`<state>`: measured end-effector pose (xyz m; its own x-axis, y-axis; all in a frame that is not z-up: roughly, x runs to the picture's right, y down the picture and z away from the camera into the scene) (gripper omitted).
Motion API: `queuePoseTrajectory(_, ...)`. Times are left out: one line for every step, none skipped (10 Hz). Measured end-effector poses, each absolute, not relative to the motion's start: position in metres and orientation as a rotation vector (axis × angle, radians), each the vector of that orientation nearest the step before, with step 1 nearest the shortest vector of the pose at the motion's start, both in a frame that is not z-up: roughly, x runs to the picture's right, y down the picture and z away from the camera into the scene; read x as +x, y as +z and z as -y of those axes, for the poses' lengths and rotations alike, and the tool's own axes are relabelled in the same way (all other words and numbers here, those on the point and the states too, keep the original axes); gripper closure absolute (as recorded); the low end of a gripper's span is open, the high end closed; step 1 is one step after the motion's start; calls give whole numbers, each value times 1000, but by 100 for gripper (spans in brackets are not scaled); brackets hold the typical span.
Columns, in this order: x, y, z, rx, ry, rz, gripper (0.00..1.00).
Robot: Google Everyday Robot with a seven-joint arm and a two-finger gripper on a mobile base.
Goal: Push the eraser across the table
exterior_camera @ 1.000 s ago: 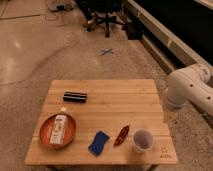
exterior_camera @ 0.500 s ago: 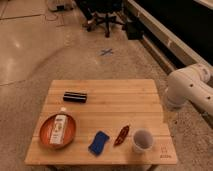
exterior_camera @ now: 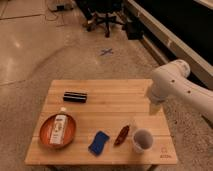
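pincer [exterior_camera: 155, 97]: at the white arm's tip, over the tabletop's [exterior_camera: 115, 90] right edge; opening and hold cannot be told | eraser [exterior_camera: 75, 96]: well apart to the pincer's left, far side of tabletop, long axis pointing roughly at pincer | likely next: reach leftward

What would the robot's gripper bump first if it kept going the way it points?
The gripper itself doesn't show. The white arm ends above the right edge of the table, seemingly pointing down. Going straight on, it would probably meet bare wood there first, far from the eraser.
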<state>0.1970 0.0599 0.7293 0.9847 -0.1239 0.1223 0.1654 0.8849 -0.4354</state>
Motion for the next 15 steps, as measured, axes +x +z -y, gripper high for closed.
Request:
queuePoseTrajectory(182,734,-54,-441,-175,119,35)
queuePoseTrajectory(165,740,-48,-420,-201,150,35)
queuePoseTrajectory(146,746,-43,-402,-230,181,35)
queuePoseTrajectory(124,752,-40,-389,-263,216,35)
queuePoseTrajectory(110,756,-39,-385,-285,238,35)
queuePoseTrajectory(93,760,-41,-384,-313,263,35)
queuePoseTrajectory(73,763,-43,-383,-344,293,35)
queuePoseTrajectory(59,765,-44,-382,-364,313,35)
queuePoseTrajectory(45,765,-47,-382,-383,337,35)
queuePoseTrajectory(28,765,-54,-392,-407,373,35)
queuePoseTrajectory(19,764,-60,-403,-420,396,35)
queuePoseTrajectory(16,763,-62,-409,-425,405,35)
queuePoseTrajectory(17,763,-62,-410,-424,404,35)
queuePoseTrajectory(18,763,-62,-409,-422,403,35)
queuePoseTrajectory(19,763,-62,-410,-421,402,35)
